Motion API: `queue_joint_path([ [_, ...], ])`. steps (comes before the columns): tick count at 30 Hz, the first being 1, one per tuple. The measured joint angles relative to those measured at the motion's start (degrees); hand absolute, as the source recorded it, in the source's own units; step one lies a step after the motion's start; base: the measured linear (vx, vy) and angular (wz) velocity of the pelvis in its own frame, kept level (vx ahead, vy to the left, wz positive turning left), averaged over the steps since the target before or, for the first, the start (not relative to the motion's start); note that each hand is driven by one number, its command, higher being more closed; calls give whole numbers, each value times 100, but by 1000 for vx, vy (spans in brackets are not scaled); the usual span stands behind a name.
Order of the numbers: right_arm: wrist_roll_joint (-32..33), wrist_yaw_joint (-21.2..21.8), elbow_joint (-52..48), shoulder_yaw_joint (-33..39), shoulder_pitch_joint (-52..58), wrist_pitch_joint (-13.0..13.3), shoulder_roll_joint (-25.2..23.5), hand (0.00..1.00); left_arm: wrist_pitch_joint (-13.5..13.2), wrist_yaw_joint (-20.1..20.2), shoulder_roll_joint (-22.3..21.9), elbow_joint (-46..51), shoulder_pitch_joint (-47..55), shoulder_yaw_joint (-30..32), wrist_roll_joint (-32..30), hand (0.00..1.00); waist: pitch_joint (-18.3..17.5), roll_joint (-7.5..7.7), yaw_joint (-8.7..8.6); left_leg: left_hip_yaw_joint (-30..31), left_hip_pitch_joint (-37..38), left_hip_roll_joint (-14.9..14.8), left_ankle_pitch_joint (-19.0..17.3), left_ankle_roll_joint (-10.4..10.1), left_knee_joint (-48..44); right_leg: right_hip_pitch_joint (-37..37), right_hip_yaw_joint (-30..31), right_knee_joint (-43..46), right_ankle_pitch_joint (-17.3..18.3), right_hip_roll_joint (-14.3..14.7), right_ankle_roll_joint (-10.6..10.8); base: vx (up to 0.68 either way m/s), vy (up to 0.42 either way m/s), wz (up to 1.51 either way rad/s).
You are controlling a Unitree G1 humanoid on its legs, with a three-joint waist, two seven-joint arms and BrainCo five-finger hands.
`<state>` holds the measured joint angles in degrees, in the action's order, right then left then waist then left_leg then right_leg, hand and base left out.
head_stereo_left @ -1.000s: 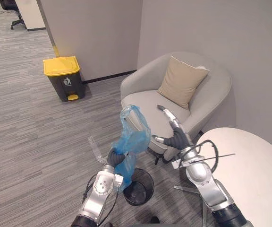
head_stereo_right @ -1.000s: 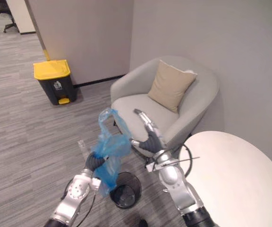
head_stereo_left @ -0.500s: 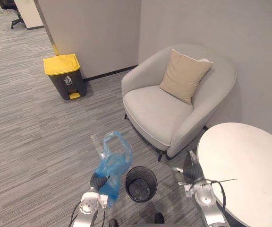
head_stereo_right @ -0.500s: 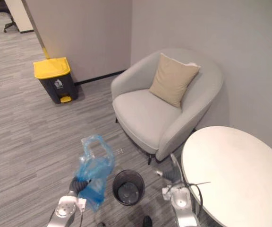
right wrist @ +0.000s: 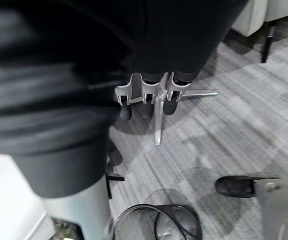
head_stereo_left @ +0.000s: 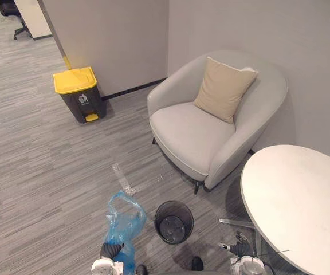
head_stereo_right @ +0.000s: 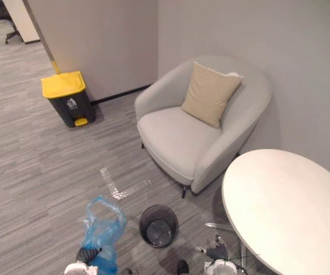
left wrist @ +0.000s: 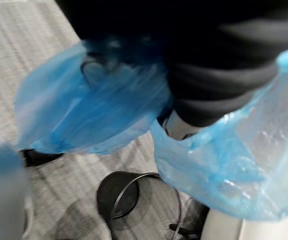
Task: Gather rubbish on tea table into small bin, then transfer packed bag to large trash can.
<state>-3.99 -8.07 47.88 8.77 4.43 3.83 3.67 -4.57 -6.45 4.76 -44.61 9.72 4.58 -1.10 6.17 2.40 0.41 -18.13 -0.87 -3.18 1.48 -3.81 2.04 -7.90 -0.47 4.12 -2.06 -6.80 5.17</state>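
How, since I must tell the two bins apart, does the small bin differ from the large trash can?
The small bin is round, black and open-topped; the large trash can is boxy, dark grey, with a shut yellow lid. The small bin stands near the round table; the large trash can stands by the wall. Both stand upright on the grey carpet.
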Motion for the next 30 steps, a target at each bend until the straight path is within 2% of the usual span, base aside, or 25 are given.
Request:
queue_joint_path([
  [1,-1,-18,-12,1,2,-2,-31,0,1,-7,-5,39,-5,-2,30,100,33,35,0,9,-137,-16,-77,36,-208,-96,-6,142,33,-23,-18,-77,-30,17],
  [2,-1,-58,-28,6,14,-19,-82,0,3,-18,-45,169,-36,6,65,100,55,62,22,35,-368,-93,-231,140,-573,-198,-24,300,109,-34,69,-70,-30,21],
  [4,-2,-110,-106,-41,64,-63,-161,0,-2,-95,-169,335,-2,55,121,100,154,-51,50,210,-556,-245,-382,163,-955,-540,-94,2072,850,-52,-106,-32,-49,43],
  [5,-3,-114,-149,-102,116,-66,-175,0,-3,-106,-172,409,16,51,121,100,159,-31,43,346,-518,-245,-428,132,-1075,-516,-82,2774,1166,-63,-16,9,-110,65],
  [6,-5,-121,-219,-136,148,-46,-206,0,-6,-111,-163,522,94,55,123,100,131,51,82,473,-617,-236,-465,91,-1241,-429,4,3246,1453,-66,82,4,-132,57],
  [7,-5,-132,-220,-159,145,-41,-210,0,-6,-115,-149,580,119,56,123,100,107,109,118,524,-694,-225,-481,71,-1344,-408,93,3348,1576,-60,123,-42,-200,54],
  [8,-9,-158,-234,-205,112,-40,-203,0,-3,-117,-152,678,111,60,123,100,88,229,187,627,-910,-203,-487,23,-1555,-426,236,3275,1766,-19,169,-45,-211,49],
  [10,-9,-195,-342,-225,44,-41,-131,0,-2,-117,-326,753,54,57,129,100,28,135,338,767,-1182,-306,-352,-98,-1597,-365,221,2684,1905,174,64,-37,-168,23],
  [11,-9,-214,-466,-232,-22,-22,-115,0,-12,-118,-455,790,63,33,131,100,75,62,442,792,-1353,-350,-189,-145,-1559,-317,187,2312,2030,247,-199,-115,-136,25],
  [12,-8,-226,-447,-232,-141,-33,-41,0,2,-117,-539,772,5,-60,136,100,199,-116,405,989,-1429,-420,-3,-163,-1437,-320,5,2232,1956,317,-301,-165,-146,45],
  [15,-14,-324,-445,-336,-146,-37,-38,0,-8,-117,-569,795,-40,-321,136,100,215,-295,374,1322,-1508,-464,387,-282,-1082,-337,-397,2149,1868,422,-439,-212,-152,65],
  [16,-43,-352,-440,-390,-154,-37,-38,0,-8,-121,-571,794,-47,-386,135,100,228,-372,348,1396,-1506,-534,656,-336,-767,-338,-629,2062,1787,483,-540,-201,-116,74],
  [17,-49,-396,-436,-390,-190,-40,-65,0,-6,-118,-565,787,-101,-413,134,100,235,-414,285,1191,-1561,-632,635,-196,-574,-343,-920,1878,1652,451,-660,-164,-66,78],
  [18,-50,-418,-434,-385,-200,-41,-107,0,-4,-119,-562,782,-144,-413,134,100,251,-388,272,1052,-1630,-669,570,-134,-669,-347,-1022,1834,1603,405,-709,-151,-39,113],
  [19,-50,-459,-431,-324,-194,-49,-123,0,-4,-119,-556,784,-244,-484,131,100,319,-276,260,547,-1742,-708,352,-80,-1372,-299,-1344,1732,1490,194,-744,-129,-42,97],
  [20,-50,-475,-431,-320,-187,-49,-107,0,-5,-119,-554,785,-256,-535,128,100,331,-256,254,422,-1704,-712,236,-28,-1642,-259,-1444,1705,1464,123,-743,-119,-16,128],
  [22,-52,-538,-405,-316,-175,-48,-59,0,-6,-116,-548,768,-328,-690,122,100,318,-260,195,205,-1559,-731,-401,108,-2259,-181,-1845,1647,1400,-125,-651,-121,94,110],
  [23,-60,-542,-321,-315,-173,-43,-47,0,-13,-116,-541,672,-404,-709,121,100,320,-264,179,111,-1429,-757,-635,91,-2334,-145,-2022,1592,1349,-239,-565,-123,156,89],
  [25,-61,-540,-133,-280,-235,-44,-33,0,-4,-112,-468,438,-523,-805,117,100,323,-315,149,16,-1194,-792,-921,70,-2269,3,-2271,1439,1236,-342,-370,-94,220,81],
  [26,-61,-541,-44,-234,-261,-39,-39,0,-5,-112,-367,391,-557,-852,117,100,362,-316,159,9,-1096,-708,-1002,-68,-2075,111,-2311,1361,1222,-343,-225,-95,274,63],
  [28,-59,-525,93,-231,-255,-48,-161,0,1,-113,-227,271,-506,-908,115,100,338,-267,169,83,-990,-465,-899,-23,-1766,225,-2291,1108,1128,-433,-104,-56,219,42],
  [29,-60,-497,101,-231,-213,-44,-214,0,4,-112,-66,219,-465,-968,114,100,255,-163,95,211,-915,-215,-756,31,-1408,317,-2271,833,1032,-492,-30,-37,202,70],
  [30,-60,-492,177,-214,-194,-44,-198,0,3,-112,31,217,-453,-1031,111,100,250,-169,55,307,-908,-55,-713,95,-1243,406,-2246,674,965,-536,26,-20,190,73],
])
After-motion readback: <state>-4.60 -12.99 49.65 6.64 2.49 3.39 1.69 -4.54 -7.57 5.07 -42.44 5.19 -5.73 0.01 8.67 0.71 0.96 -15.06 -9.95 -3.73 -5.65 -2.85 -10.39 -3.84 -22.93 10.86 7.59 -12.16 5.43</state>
